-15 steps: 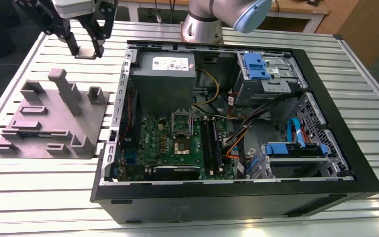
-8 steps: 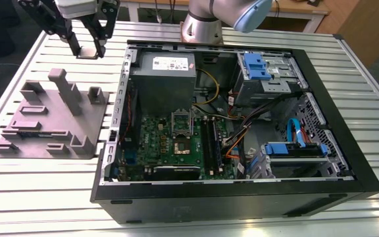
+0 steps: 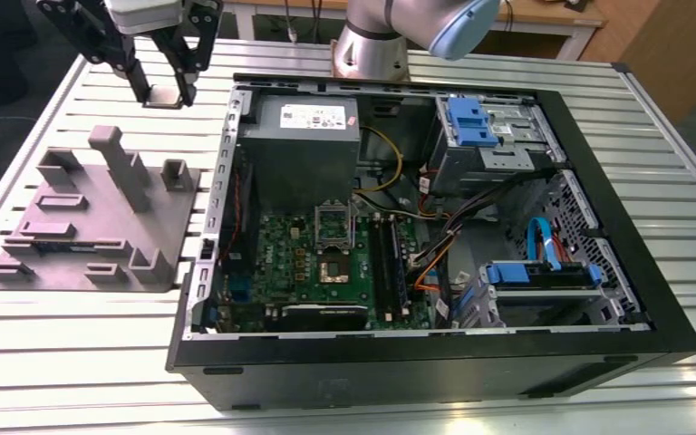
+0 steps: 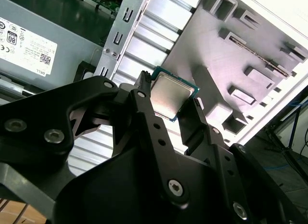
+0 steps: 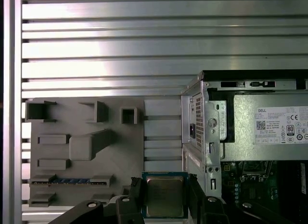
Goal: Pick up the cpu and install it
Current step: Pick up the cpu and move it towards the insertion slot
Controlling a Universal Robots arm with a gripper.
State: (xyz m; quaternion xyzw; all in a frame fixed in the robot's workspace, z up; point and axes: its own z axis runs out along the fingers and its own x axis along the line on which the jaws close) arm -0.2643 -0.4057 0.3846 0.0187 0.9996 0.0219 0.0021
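Clamped on the cpu (image 5: 164, 196) by two opposite edges in both wrist views (likely to keep its underside untouched and level), with the gripper (image 3: 164, 91) high at the exterior view's upper left, over the gap between grey fixture (image 3: 82, 222) and computer case (image 3: 445, 362).

The silvery-grey cpu (image 4: 171, 96) has a thin teal rim.

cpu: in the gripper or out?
In the gripper: both wrist views show the cpu pinched by its edges between the two fingers.
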